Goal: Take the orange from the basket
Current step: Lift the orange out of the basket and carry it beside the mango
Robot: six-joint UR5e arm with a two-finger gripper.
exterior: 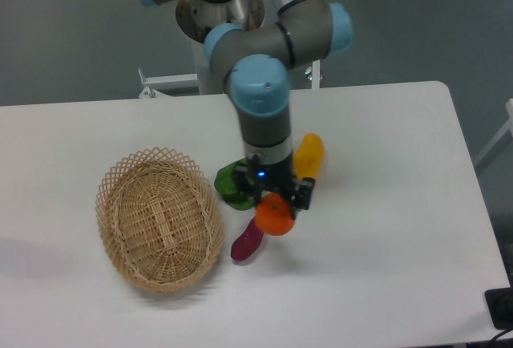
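Note:
The orange (274, 216) is a small round bright-orange fruit held in the air, right of the basket and above the table. My gripper (275, 204) is shut on it, its black fingers on either side of the fruit. The basket (159, 220) is an oval tan wicker one at the left of the table, with nothing showing inside. The arm reaches down from the back and hides part of the greens behind it.
A purple eggplant-like piece (246, 240) lies just below-left of the held orange. A green leafy vegetable (231, 184) sits behind the gripper. An elongated yellow-orange fruit (309, 155) lies to the right of the arm. The table's right edge is far off.

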